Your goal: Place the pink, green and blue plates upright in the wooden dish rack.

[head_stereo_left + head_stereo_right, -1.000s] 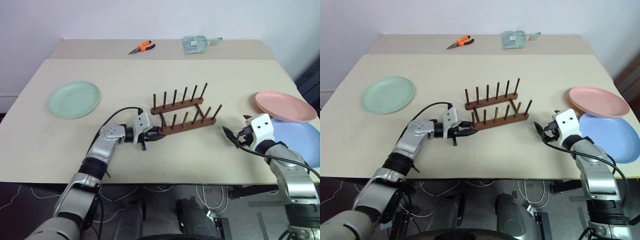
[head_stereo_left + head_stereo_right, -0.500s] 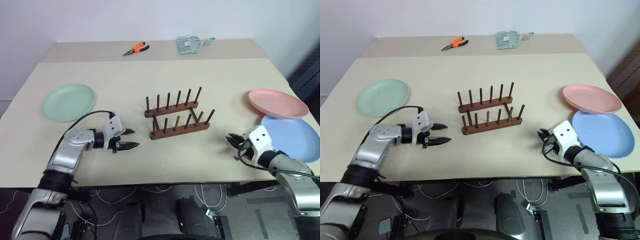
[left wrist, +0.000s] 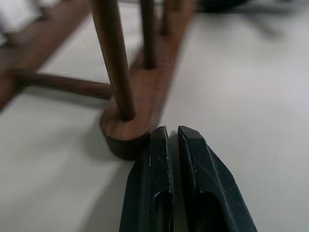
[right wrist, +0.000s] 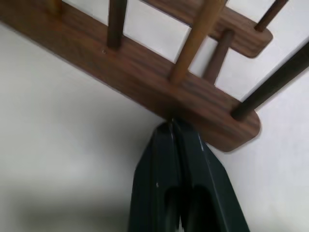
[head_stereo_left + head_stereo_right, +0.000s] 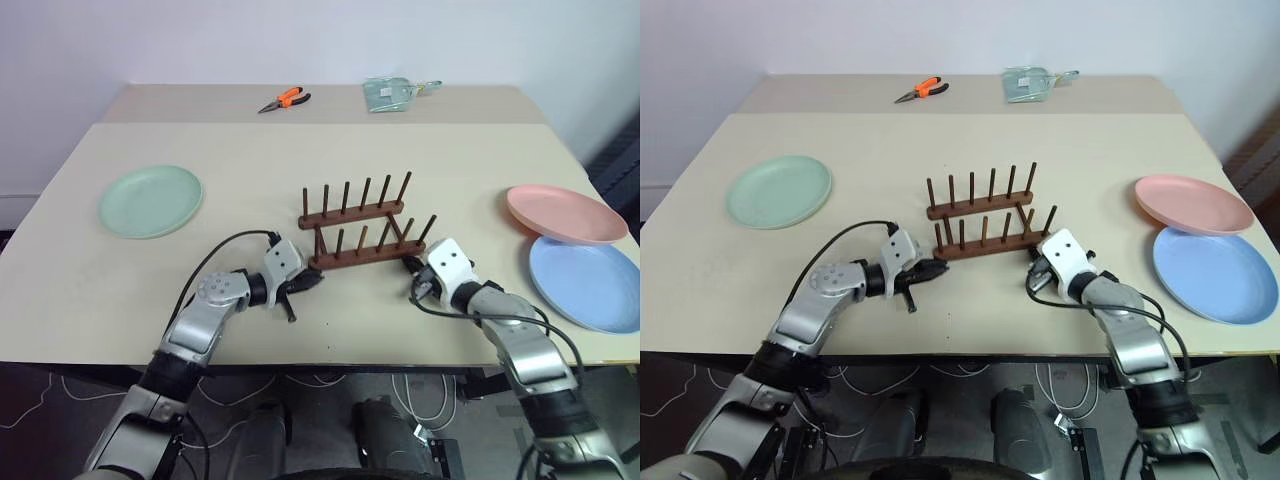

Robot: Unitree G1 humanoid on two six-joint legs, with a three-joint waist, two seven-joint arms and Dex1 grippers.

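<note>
- Left wrist view showed the left end effector (image 3: 173, 133) pinched closed, touching the wooden dish rack (image 5: 366, 252) at one rail end.
- Right end effector (image 4: 173, 126) was closed too, pressed against the near rail's other end.

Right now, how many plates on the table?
3. Green plate on the robot's left; pink plate on the right, overlapping the blue plate nearer the table's front edge. None in the rack.

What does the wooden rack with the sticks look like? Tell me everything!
The wooden dish rack is dark brown: two flat rails joined by two crossbars, each with a row of thin upright pegs. It holds no plates and stands mid-table. The shut left hand touches one end of its near rail, the shut right hand the other.
</note>
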